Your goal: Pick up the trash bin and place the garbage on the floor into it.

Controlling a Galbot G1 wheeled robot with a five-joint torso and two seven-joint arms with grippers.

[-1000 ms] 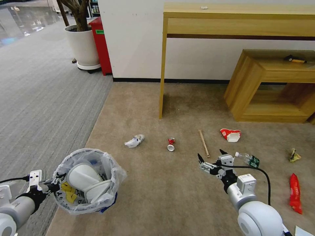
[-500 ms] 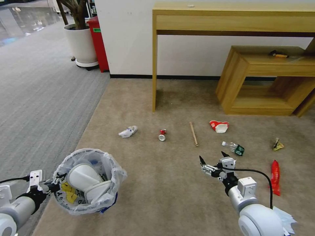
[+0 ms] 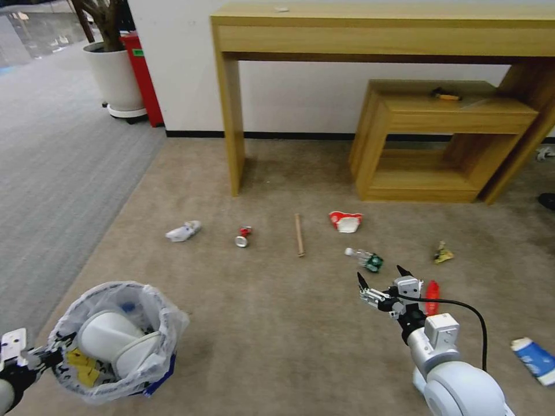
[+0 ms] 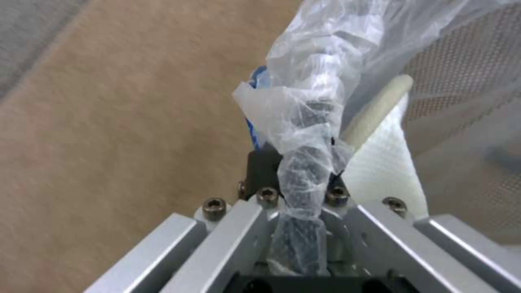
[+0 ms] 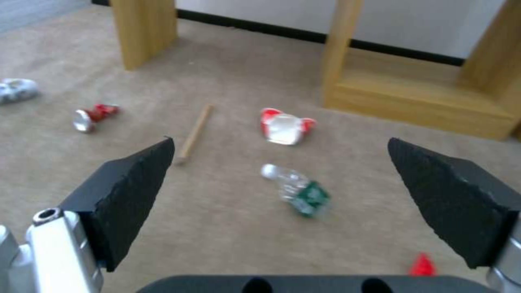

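The trash bin, lined with a crinkly bag, hangs at lower left with white slipper soles inside. My left gripper is shut on its rim. My right gripper hovers open and empty above the carpet. The garbage lies ahead in a row: a white crumpled wrapper, a crushed red can, a wooden stick, a paper cup, a clear bottle, a yellowish wrapper, a red wrapper and a blue-white pack. The bottle lies nearest to the open fingers.
A tall wooden table and a low wooden shelf carrying a small black-yellow tool stand against the wall. A white planter and a red box stand at far left, beside grey carpet.
The whole picture has slid left, so the camera has turned right; the blue-white pack has come into view. Both grippers keep their states, the left still holding the bin.
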